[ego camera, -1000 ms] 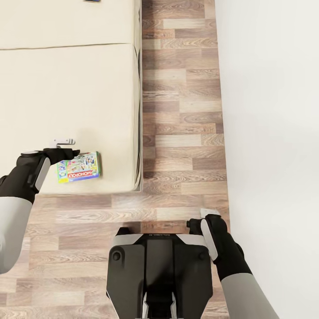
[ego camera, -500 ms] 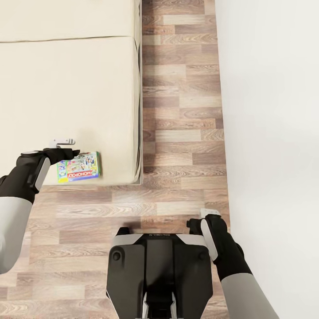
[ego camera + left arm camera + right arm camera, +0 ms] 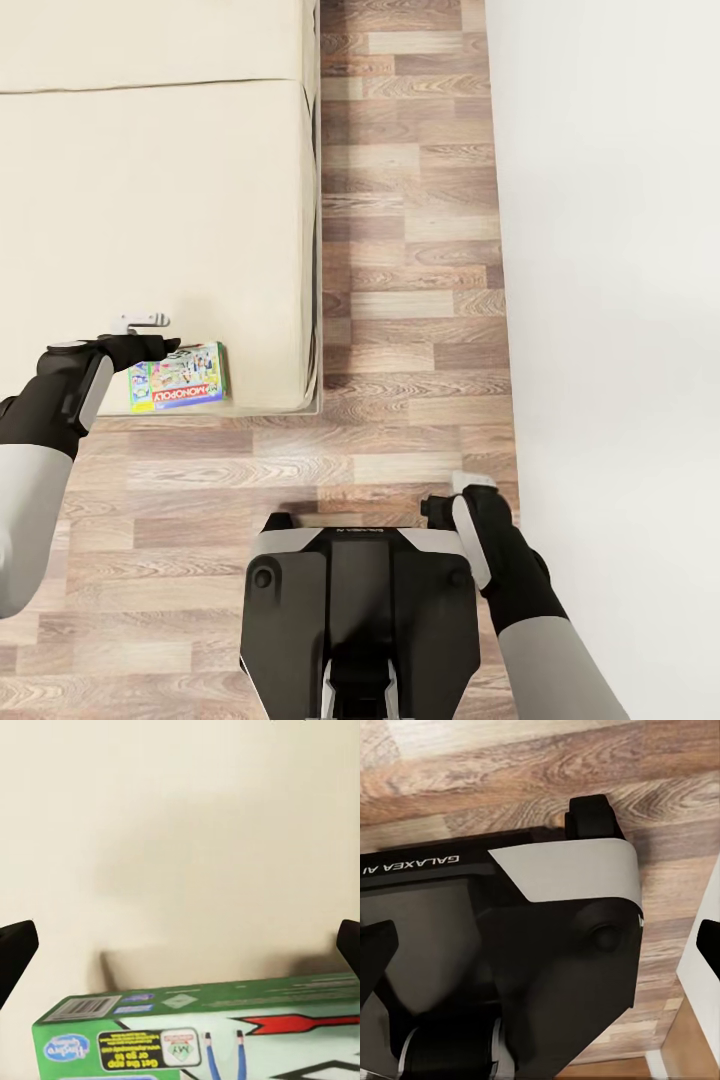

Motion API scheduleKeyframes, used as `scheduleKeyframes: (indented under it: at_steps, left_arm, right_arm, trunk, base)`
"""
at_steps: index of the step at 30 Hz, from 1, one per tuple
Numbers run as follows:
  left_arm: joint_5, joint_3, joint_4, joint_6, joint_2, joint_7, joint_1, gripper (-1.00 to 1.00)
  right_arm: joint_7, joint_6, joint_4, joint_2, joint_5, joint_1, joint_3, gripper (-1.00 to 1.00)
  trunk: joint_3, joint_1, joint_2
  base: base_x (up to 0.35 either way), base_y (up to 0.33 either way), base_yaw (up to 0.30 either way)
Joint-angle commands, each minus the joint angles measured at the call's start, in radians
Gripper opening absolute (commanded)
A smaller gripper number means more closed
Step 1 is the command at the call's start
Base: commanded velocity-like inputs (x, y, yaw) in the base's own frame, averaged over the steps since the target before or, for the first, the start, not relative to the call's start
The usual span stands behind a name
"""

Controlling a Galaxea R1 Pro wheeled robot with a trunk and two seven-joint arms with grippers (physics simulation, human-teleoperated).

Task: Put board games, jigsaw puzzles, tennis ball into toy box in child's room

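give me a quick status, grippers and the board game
Left gripper open, dragging the board game at the bed corner. Right gripper open, empty, over the robot base. Nothing blocking the game.

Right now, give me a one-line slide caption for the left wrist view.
Left gripper open above the green board game, its box lying flat on the beige bed.

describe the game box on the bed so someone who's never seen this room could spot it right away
Find the wide bed with the plain beige mattress, then go to its corner nearest the robot. Lying flat there, right by the left hand, is the board game, a small green-edged box with cartoon print and red Monopoly lettering. It is the one colourful thing on that plain surface.
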Motion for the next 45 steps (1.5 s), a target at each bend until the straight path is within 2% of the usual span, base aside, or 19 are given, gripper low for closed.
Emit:
scheduleKeyframes:
  at_steps: [1,23,45]
  left_arm:
    - [0.005,0.002,-0.001,0.006,0.0,-0.002,0.0,1.0]
    - [0.006,0.002,-0.001,0.008,0.0,-0.002,0.0,1.0]
    - [0.005,0.0,-0.001,0.007,0.0,-0.001,0.0,1.0]
  right_arm:
    - [-0.008,0.002,0.003,0.001,-0.01,0.0,-0.002,1.0]
    - [-0.008,0.001,0.005,0.001,-0.01,0.0,-0.003,1.0]
    - [-0.007,0.001,0.005,0.001,-0.01,0.0,-0.003,1.0]
  trunk:
    - [-0.001,0.0,-0.001]
    - [-0.001,0.0,-0.001]
    - [-0.001,0.0,-0.001]
  base:
    - [0.0,0.0,0.0]
    - [-0.073,0.0,0.0]
    - [-0.014,0.0,0.0]
